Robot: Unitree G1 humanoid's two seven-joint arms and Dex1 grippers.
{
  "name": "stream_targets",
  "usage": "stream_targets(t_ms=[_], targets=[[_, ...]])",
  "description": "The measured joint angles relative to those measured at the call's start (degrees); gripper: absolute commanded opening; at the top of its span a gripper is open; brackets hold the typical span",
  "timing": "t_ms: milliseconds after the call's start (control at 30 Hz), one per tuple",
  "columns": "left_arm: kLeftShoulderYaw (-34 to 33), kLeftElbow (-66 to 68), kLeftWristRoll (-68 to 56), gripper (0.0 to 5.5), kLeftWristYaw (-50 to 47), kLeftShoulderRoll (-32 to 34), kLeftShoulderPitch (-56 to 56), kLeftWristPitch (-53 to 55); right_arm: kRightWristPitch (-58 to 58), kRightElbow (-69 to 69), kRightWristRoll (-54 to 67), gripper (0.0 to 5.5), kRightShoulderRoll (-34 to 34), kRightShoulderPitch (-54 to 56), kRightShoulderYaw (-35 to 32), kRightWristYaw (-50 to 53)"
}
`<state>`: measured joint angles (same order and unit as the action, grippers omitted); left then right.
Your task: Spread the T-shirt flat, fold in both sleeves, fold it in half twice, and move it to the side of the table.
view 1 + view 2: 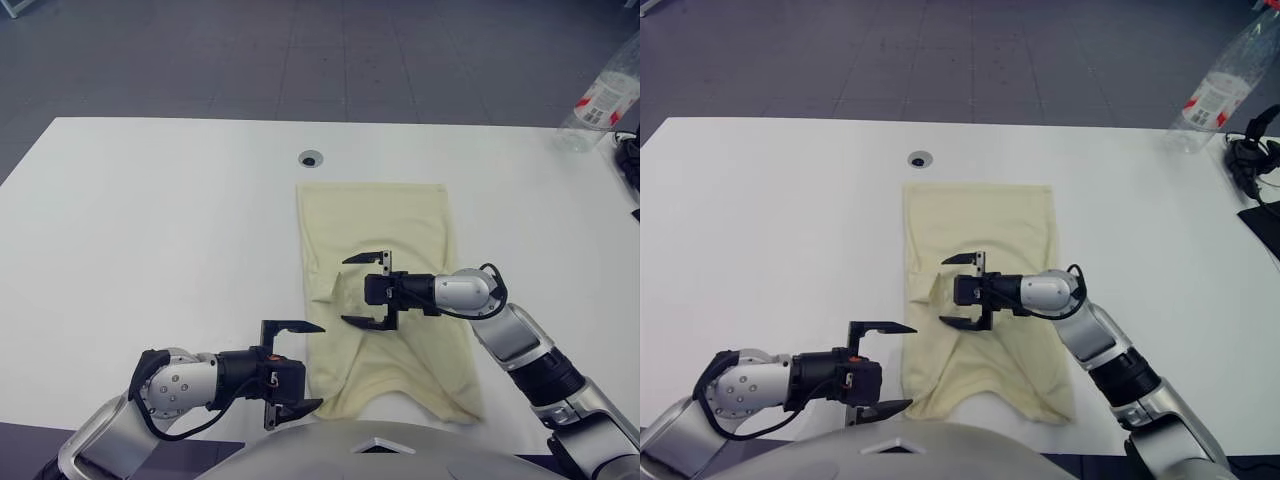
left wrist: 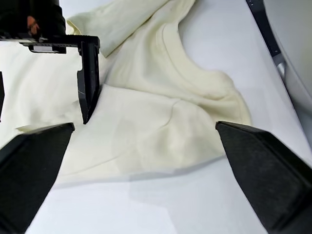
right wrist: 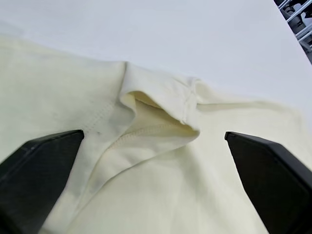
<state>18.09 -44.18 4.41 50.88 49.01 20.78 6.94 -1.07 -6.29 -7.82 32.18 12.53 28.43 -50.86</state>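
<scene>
While both pairs of jaws are spread wide with nothing held, most of the risk is judged to lie in the next pinch. The right jaws are seen over the middle of the T-shirt (image 1: 400, 230), toward its left side, aimed at a raised sleeve fold (image 3: 161, 105); contact with the cloth cannot be told. If only the top layer is caught there, the tucked sleeve could be dragged open and the fold undone. The left jaws are set low beside the T-shirt's near left corner, close to the collar (image 2: 195, 73). A shallow bite there could miss the cloth or take one layer, and the half-fold would be skewed. If the two ends are lifted unevenly, the strip could be twisted. The collar end is bunched right by the near edge of the tabletop (image 1: 150, 220), so a pull toward that edge could slide cloth off it. The T-shirt is laid as a long strip from mid-tabletop to the near edge, a little right of centre, with the hem end flat toward the far edge.

Counted: one T-shirt, two pairs of jaws, one tabletop, one round cable hole (image 1: 311, 158) just beyond the T-shirt's far left corner, one plastic bottle (image 1: 600, 100) at the far right corner, well apart from the cloth, one bundle of black cable (image 1: 1250, 155) at the right edge.
</scene>
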Motion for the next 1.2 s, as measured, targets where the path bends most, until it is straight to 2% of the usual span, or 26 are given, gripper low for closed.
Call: stream_targets(t_ms=[200, 400, 767, 933, 1200], targets=[[-2.46, -1.08, 0.63, 5.40, -0.14, 1.52, 1.33, -0.06, 3.33, 7.30, -3.73, 5.39, -4.44, 4.89, 2.11, 5.50], [-4.12, -1.77, 0.95, 5.40, -0.22, 1.87, 2.94, -0.23, 5.77, 11.82, -3.76, 5.39, -5.65, 7.53, 2.63, 6.07], [-1.44, 3.21, 9.73, 5.40, -1.29, 3.46, 1.55, -4.00, 2.21, 8.49, -1.45, 5.39, -5.28, 6.17, 1.31, 2.92], [0.13, 5.11, 12.10, 4.63, -2.79, 2.75, -0.13, -5.73, -2.51, 3.76, 0.18, 5.40, -4.26, 3.44, -1.13, 1.98], [2.86, 5.92, 14.05, 3.08, -2.94, 1.58, -0.75, -6.55, -7.67, -4.41, 2.79, 5.40, -3.46, 2.68, -5.74, 2.03]])
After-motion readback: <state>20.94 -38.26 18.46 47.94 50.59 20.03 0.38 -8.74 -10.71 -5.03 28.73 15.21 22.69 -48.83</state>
